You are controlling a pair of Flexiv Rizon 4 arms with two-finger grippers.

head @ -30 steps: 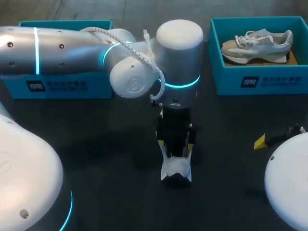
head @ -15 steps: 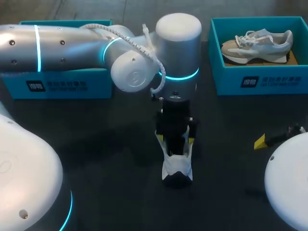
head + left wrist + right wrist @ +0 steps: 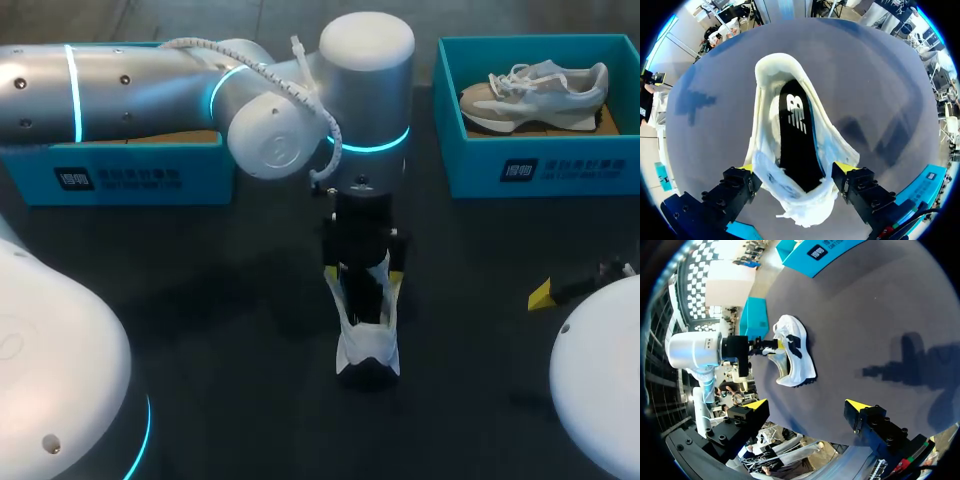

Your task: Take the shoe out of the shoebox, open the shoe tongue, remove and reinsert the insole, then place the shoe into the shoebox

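Observation:
A white shoe (image 3: 367, 345) stands on the dark table near the middle, its opening spread wide. In the left wrist view the shoe (image 3: 767, 70) shows a black insole (image 3: 797, 135) lying inside it. My left gripper (image 3: 366, 285) hangs straight above the shoe's front part, open, with a yellow finger (image 3: 746, 167) on either side of the upper. The same shoe (image 3: 797, 365) and my left gripper (image 3: 771, 347) appear ahead in the right wrist view. My right gripper (image 3: 807, 407) is open and empty, at the table's right side (image 3: 545, 295).
A teal shoebox (image 3: 540, 170) at the back right holds a grey and white sneaker (image 3: 535, 90). Another teal box (image 3: 130, 175) stands at the back left, partly behind my left arm. Bare dark table lies between the shoe and my right gripper.
My left arm has moved a little toward the back, so more of the shoe's upper shows below the gripper. The shoe stays on the table. The right arm is still.

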